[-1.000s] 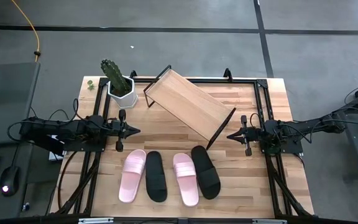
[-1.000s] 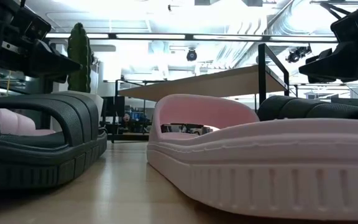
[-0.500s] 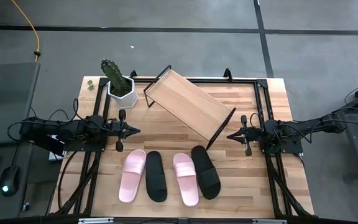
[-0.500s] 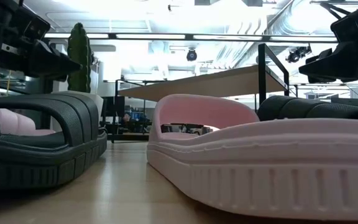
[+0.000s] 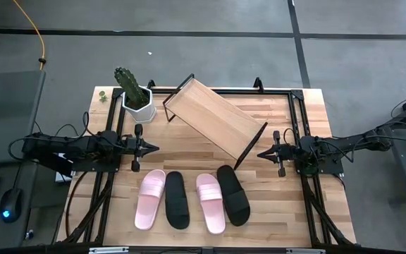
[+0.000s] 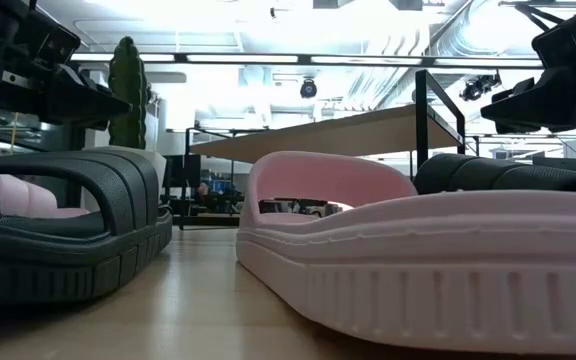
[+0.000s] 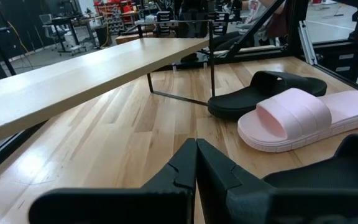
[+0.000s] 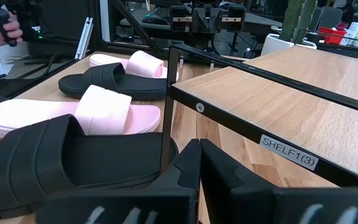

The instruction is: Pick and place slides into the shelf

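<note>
Several slides lie soles down in a row near the table's front edge: pink [image 5: 149,198], black [image 5: 176,200], pink [image 5: 210,202], black [image 5: 233,194]. The shelf [image 5: 214,117], a slanted light-wood board on a black wire frame, stands behind them at the table's middle. My left gripper [image 5: 154,147] hovers shut at the left, pointing toward the table's middle, its fingertips [image 7: 196,144] together. My right gripper [image 5: 261,153] hovers shut at the right, close to the shelf's right end, its fingertips [image 8: 199,144] together. Neither touches anything.
A potted cactus [image 5: 133,94] in a white pot stands at the table's far left corner, beside the shelf's left end. Black frame rails [image 5: 298,127] run along the table's sides and back. Bare wood lies between the grippers and the slides.
</note>
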`<action>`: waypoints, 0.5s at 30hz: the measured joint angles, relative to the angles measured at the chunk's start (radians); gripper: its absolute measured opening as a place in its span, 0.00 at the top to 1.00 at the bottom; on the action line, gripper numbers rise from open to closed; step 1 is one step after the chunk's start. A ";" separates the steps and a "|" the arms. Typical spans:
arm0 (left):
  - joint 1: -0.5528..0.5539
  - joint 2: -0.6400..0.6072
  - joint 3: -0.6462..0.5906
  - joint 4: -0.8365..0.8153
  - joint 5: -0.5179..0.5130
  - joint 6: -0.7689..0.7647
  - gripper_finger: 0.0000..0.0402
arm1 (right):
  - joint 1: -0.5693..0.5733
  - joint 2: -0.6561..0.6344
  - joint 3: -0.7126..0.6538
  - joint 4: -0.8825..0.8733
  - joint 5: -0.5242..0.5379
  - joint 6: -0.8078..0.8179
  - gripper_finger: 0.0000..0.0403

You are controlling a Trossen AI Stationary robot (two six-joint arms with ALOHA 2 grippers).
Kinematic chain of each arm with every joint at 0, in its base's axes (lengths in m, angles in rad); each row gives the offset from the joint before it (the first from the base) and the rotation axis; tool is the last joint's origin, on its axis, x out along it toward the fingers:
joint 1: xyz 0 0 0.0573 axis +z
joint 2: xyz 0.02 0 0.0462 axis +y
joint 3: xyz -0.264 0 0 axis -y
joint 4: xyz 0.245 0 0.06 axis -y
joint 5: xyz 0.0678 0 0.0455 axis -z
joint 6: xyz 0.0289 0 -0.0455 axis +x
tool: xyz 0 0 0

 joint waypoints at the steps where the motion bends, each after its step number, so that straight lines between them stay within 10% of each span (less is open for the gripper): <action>1: 0.000 0.000 0.000 0.000 0.000 0.000 1.00 | 0.000 0.000 0.000 0.000 0.000 0.000 1.00; 15: 0.000 0.000 0.000 0.005 0.018 -0.005 1.00 | 0.000 0.000 0.000 0.000 0.000 0.000 1.00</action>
